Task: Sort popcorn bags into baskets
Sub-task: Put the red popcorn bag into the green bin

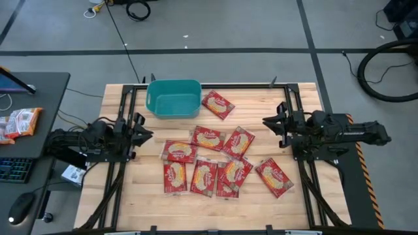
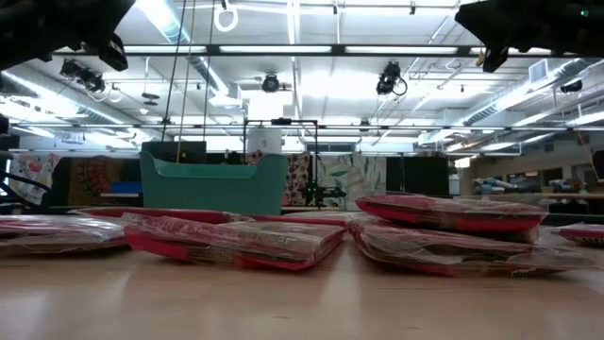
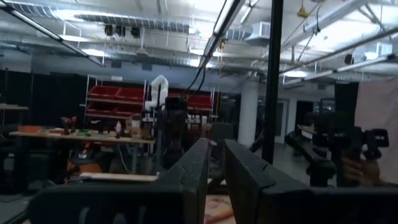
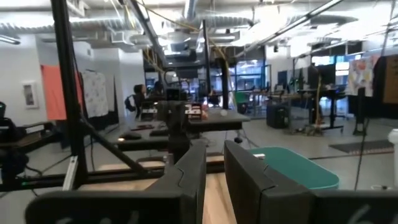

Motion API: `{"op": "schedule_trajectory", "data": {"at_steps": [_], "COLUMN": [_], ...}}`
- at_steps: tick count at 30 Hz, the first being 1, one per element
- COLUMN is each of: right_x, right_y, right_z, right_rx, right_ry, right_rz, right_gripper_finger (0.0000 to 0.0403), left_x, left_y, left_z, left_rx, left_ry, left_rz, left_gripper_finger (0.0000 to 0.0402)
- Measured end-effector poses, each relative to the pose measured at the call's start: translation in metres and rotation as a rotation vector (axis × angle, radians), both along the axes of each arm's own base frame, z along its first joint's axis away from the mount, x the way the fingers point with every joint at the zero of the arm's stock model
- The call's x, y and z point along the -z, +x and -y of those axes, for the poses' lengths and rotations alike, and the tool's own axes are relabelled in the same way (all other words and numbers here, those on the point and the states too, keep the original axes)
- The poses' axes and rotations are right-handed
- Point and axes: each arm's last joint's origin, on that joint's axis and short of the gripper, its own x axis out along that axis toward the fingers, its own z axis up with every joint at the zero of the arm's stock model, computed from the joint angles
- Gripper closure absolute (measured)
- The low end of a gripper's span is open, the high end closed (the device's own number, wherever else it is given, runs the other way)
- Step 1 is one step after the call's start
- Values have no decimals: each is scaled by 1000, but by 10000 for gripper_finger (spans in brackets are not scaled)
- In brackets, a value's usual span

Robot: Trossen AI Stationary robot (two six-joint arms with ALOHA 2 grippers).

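Observation:
Several red popcorn bags with cream-yellow labels [image 1: 209,160] lie flat on the wooden table, some overlapping; one [image 1: 217,104] lies apart beside the teal tub [image 1: 173,98]. The tub stands at the table's far edge, left of centre, and nothing shows inside it. The low view has the bags [image 2: 236,241] in front of the tub [image 2: 212,184]. My left gripper [image 1: 147,135] hovers at the table's left side, slightly open, pointing toward the bags. My right gripper [image 1: 268,122] hovers at the right side, slightly open, pointing left; its wrist view shows the tub [image 4: 292,168] ahead.
A black metal frame [image 1: 287,98] runs around the table top. A dark desk [image 1: 39,91] to the left carries more packets [image 1: 19,123], a keyboard and a mouse. Bare wood lies between each gripper and the bag cluster.

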Motion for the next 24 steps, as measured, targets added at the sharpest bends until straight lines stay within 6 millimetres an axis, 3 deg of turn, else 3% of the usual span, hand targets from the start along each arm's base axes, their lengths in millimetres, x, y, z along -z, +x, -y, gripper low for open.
{"op": "schedule_trajectory", "data": {"at_steps": [8, 12, 19, 24], "right_x": [-2, -1, -9, -1], "right_y": [5, 13, 46, 77], "right_z": [0, 6, 27, 41], "right_rx": [-24, 75, 224, 274], "right_ry": [43, 99, 129, 92], "right_rz": [17, -17, -229, -397], "right_gripper_finger": [338, 341, 362, 369], "left_x": [0, 2, 7, 10], "left_y": [1, 4, 9, 12], "left_z": [-3, -6, -10, -16], "left_rx": [-72, -164, -299, -391], "left_ry": [-101, -123, -85, -57], "left_rz": [-3, -29, -93, -134], "left_gripper_finger": [345, 345, 354, 363]}}
